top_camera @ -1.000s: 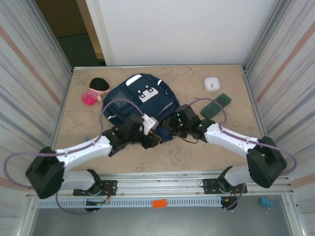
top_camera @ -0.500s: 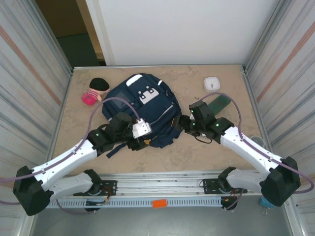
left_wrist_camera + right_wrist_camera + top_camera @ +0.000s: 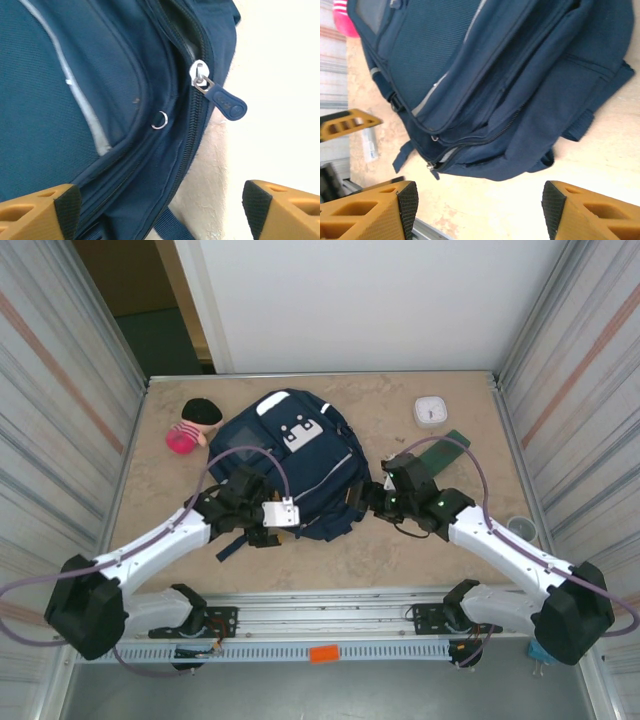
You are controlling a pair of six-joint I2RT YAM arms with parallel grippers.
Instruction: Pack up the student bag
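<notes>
One bag (image 3: 290, 465), navy, lies flat and front-up on the table (image 3: 330, 565), left of centre. Its long axis runs far to near, leaning slightly right at the near end. The white-patched pocket points toward the far wall.

The left wrist view resolves what the top view leaves too small to read: a zip slider with a blue pull (image 3: 222, 102) on the bag's edge, and a small metal ring (image 3: 159, 119) close by. The right wrist view takes in the bag's right side, with its zip lines and side panels.

The left gripper (image 3: 262, 532) is at the bag's near-left corner, jaws spread wide and gripping nothing. The right gripper (image 3: 372, 498) is just beside the bag's right edge, jaws likewise spread and empty.

A doll (image 3: 192, 425) lies near the bag's far-left corner. A green case (image 3: 440, 453) and a white box (image 3: 430, 410) lie to the right, well apart from the bag.
</notes>
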